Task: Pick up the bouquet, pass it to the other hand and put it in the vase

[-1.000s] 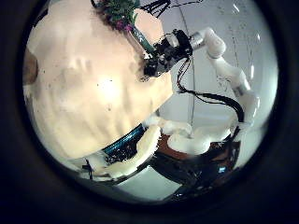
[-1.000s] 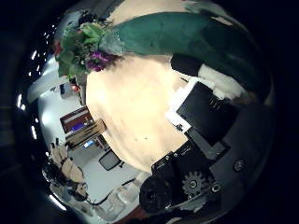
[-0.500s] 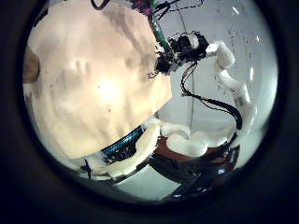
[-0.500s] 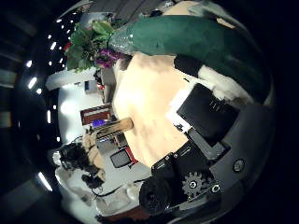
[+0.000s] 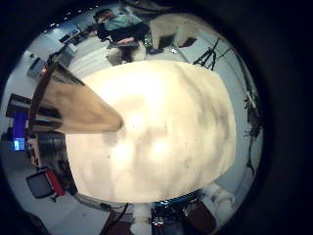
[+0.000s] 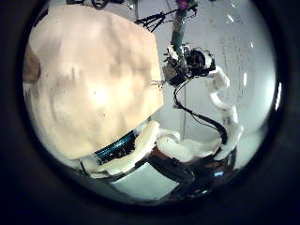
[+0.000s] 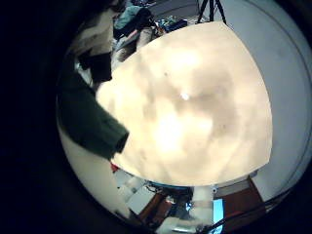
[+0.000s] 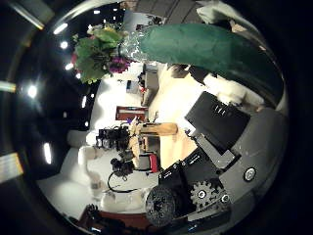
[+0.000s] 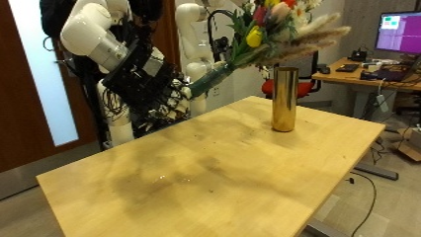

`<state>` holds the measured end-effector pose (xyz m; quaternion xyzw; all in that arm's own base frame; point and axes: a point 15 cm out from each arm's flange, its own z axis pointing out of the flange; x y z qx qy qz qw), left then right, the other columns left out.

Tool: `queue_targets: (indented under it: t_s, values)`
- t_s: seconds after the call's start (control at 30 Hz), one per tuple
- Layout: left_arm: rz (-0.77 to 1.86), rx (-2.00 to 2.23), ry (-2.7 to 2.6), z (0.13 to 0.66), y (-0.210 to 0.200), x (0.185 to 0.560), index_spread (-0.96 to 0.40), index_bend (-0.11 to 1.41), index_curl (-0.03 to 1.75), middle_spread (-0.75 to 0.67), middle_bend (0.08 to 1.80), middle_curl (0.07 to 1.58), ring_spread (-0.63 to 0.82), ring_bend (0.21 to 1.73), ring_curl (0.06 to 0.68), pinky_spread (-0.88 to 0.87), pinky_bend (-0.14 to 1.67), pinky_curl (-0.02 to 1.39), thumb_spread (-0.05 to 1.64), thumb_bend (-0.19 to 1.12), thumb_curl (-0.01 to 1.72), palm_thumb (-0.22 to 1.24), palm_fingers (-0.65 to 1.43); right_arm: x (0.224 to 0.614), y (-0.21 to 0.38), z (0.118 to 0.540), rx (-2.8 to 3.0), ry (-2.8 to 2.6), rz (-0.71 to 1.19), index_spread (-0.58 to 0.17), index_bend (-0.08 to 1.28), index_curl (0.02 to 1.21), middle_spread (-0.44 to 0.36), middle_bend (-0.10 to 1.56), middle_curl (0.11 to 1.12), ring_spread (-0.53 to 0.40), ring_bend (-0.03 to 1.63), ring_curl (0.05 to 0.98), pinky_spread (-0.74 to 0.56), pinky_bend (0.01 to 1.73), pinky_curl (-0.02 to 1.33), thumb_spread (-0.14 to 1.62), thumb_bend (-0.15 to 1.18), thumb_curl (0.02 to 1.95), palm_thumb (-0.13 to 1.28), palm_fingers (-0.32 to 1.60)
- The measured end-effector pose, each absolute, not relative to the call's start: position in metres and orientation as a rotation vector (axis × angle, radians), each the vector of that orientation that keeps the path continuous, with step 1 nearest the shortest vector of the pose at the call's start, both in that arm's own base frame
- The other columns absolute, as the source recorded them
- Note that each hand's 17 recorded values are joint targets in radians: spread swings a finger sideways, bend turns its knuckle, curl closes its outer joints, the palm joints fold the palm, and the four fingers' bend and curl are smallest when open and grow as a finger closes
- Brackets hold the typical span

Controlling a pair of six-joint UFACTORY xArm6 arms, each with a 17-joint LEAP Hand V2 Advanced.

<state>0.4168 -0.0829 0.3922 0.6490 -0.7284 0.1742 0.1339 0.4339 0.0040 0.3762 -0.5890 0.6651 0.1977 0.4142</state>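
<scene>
While the right robot hand (image 9: 169, 96) grips the bouquet (image 9: 270, 28) stem, fingers curled, flowers raised above the worktop (image 9: 223, 168) near the gold vase (image 9: 283, 99), handover is pending; the left robot hand, fingers unseen, must meet it.

Looking like a robotics lab or research office. Standing in open floor space: a light wooden table (image 9: 250, 168), with white robot arms (image 9: 99, 35) hanging over it. Sitting behind it, a second desk (image 9: 376, 84) carrying a glowing monitor (image 9: 399, 33) and scattered clutter, with a red-and-black office chair (image 9: 305, 87) just beside it. Running along the side, a dark wooden door (image 9: 29, 89) next to a frosted glass panel (image 9: 59, 99). Showing in the right thumb side palm view: rows of ceiling lights (image 8: 70, 44) and further workstations with screens (image 8: 130, 113). Covering the floor, greyish wood-look planks (image 9: 395, 207).
</scene>
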Motion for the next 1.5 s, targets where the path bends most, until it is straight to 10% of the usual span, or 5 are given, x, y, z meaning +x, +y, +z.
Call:
queue_targets:
  t_s: [1.5]
  values:
    - [1.055, 1.305, -1.649, 0.477, -0.119, 0.428, 0.28, 0.15, 0.28, 0.43, 0.22, 0.33, 0.56, 0.50, 0.209, 0.54, 0.27, 0.31, 0.78, -0.04, 0.33, 0.18, 0.11, 0.402, 0.127, 0.387, -1.451, 0.892, 0.882, -0.304, 1.00, 1.09, -0.138, 1.35, 0.83, -0.186, 1.47, 0.626, -0.25, 1.13, 0.99, 0.21, -0.02, 0.98, 1.18, 1.12]
